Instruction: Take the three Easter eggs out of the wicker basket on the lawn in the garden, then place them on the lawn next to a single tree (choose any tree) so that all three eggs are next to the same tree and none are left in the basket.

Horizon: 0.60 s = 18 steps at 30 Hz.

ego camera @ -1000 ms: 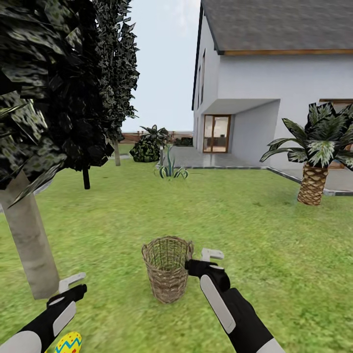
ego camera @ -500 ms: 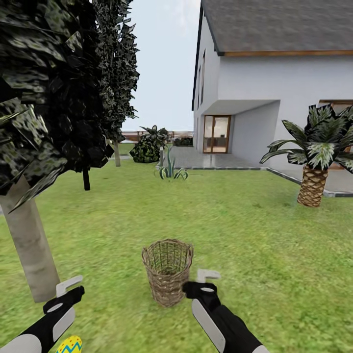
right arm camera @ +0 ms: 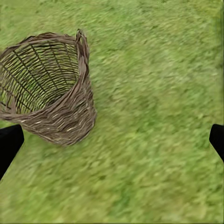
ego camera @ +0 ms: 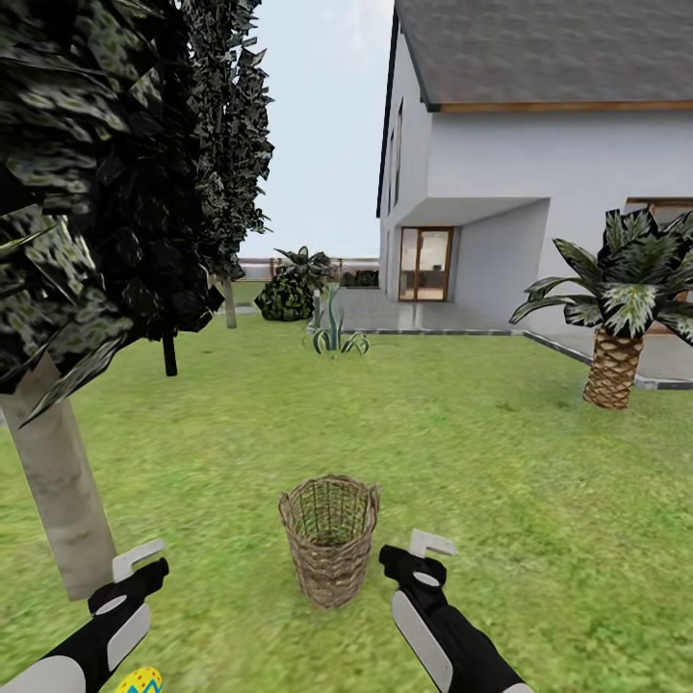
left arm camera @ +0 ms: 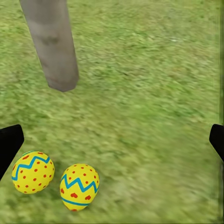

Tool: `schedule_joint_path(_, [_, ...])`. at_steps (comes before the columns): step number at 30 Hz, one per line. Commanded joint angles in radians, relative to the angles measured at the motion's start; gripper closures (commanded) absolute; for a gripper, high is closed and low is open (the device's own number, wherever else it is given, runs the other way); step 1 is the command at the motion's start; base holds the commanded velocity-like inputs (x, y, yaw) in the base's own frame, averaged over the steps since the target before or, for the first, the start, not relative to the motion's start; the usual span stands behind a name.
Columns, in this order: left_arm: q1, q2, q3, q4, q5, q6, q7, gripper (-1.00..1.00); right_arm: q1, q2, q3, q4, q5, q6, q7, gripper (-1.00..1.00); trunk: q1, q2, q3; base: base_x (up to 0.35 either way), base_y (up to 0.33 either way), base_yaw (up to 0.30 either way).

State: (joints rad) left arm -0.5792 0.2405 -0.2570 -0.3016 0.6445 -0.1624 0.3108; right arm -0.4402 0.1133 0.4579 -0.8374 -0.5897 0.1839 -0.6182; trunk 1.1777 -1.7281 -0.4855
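No writing, label, brand, number or sign can be read anywhere in these views.

- A home garden: mown lawn (ego camera: pixel 462 452) ahead of both grippers.
- White house (ego camera: pixel 539 192) with glass door beyond.
- Tree (ego camera: pixel 58 481), palm (ego camera: pixel 616 356), shrubs.
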Motion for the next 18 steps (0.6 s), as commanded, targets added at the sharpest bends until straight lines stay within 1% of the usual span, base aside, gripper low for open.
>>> schedule_joint_path(1, [-0.001,-0.002,-0.008,-0.001,0.009,-0.004,0.005,-1.00,0.000,-0.001,0.003,-0.001,-0.003,-0.002,-0.007,-1.00,-0.004,0.007,0.002,0.000,0.000,0.000])
schedule_joint_path(3, [-0.001,-0.013,-0.008,-0.001,0.008,-0.005,0.005,-1.00,0.001,-0.001,0.004,0.000,-0.002,-0.016,-0.006,-1.00,-0.012,0.021,0.008,0.000,0.000,0.000])
schedule_joint_path(9, [-0.001,-0.026,-0.008,-0.001,0.006,-0.006,0.005,-1.00,0.003,-0.001,0.004,0.003,-0.005,-0.029,-0.002,-1.00,-0.035,0.063,0.027,0.000,0.000,0.000])
schedule_joint_path(18, [-0.001,-0.027,-0.008,0.000,0.006,-0.008,0.006,-1.00,0.003,-0.002,0.004,0.004,-0.004,-0.032,0.000,-1.00,-0.069,0.126,0.055,0.000,0.000,0.000])
